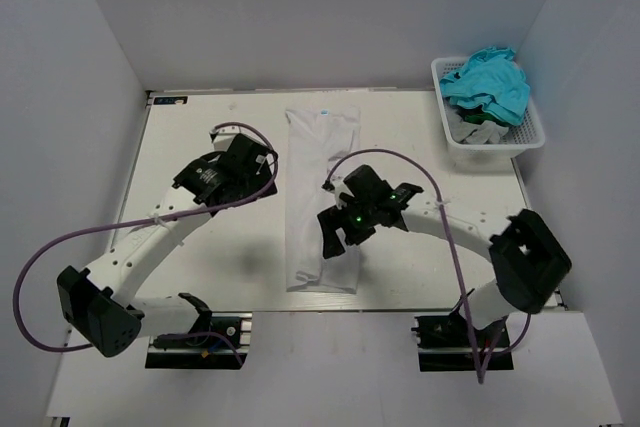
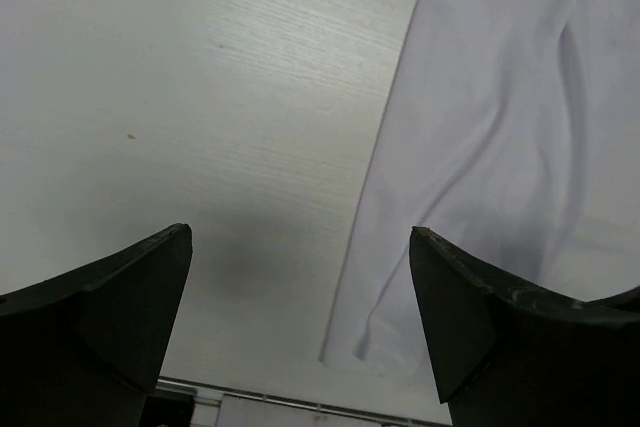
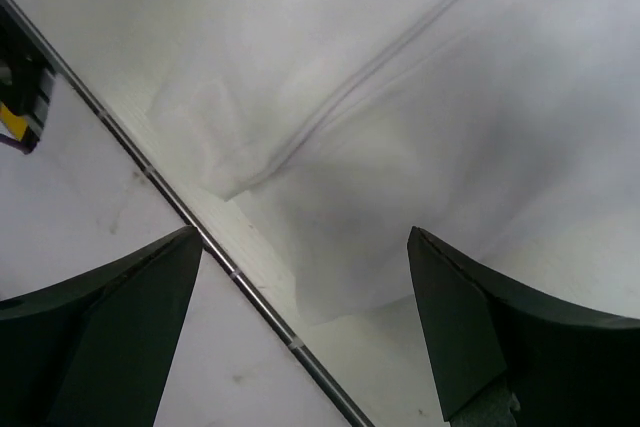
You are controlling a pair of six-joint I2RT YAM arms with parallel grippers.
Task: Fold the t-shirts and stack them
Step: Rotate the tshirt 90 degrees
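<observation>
top: overhead, far | wrists: close, downward | shared: white t-shirt (image 1: 318,157)

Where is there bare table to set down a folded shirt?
Bare table lies between the white t-shirt and the basket, and near-left between that shirt and the left arm. Crowded: the far right corner with the basket, and the shirt's near half, where the right arm hangs over it.

I read the long white cloth t-shirt (image 1: 320,147) as soft and matt, lightly creased. The white tabletop (image 2: 200,97) is matt with a fine wood-like grain. The left gripper (image 2: 300,247) has dull black plastic fingers (image 2: 110,307). The thin strip at the tabletop's edge (image 3: 170,197) gleams like metal.
</observation>
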